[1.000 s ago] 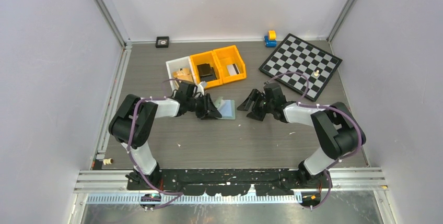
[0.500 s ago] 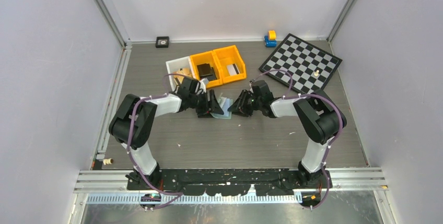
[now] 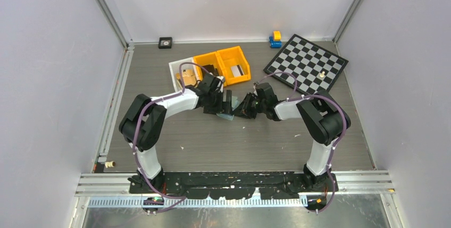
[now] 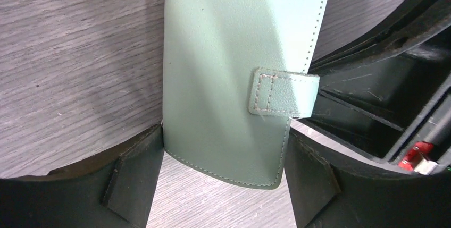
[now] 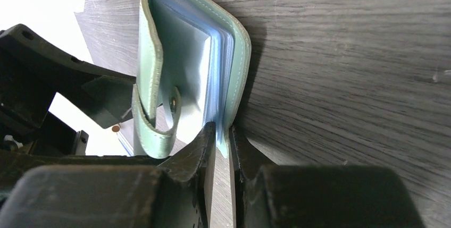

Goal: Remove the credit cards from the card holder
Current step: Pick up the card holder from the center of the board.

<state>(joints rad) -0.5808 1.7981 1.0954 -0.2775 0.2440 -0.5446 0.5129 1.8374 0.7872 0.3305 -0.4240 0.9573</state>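
Pinching card holder (image 5: 144, 63), right jaws; sleeves (image 5: 183, 52) visible right wrist only

Orange bins (image 3: 234, 51) stand just behind the card holder (image 4: 228, 79).

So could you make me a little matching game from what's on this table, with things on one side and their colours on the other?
Things:
1. card holder
2. checkerboard
3. two matching bins
4. small toy by the back wall

Colours:
A. orange
B. black and white
C. pale sage green
D. blue and yellow

Pairs: 1-C, 2-B, 3-A, 4-D.
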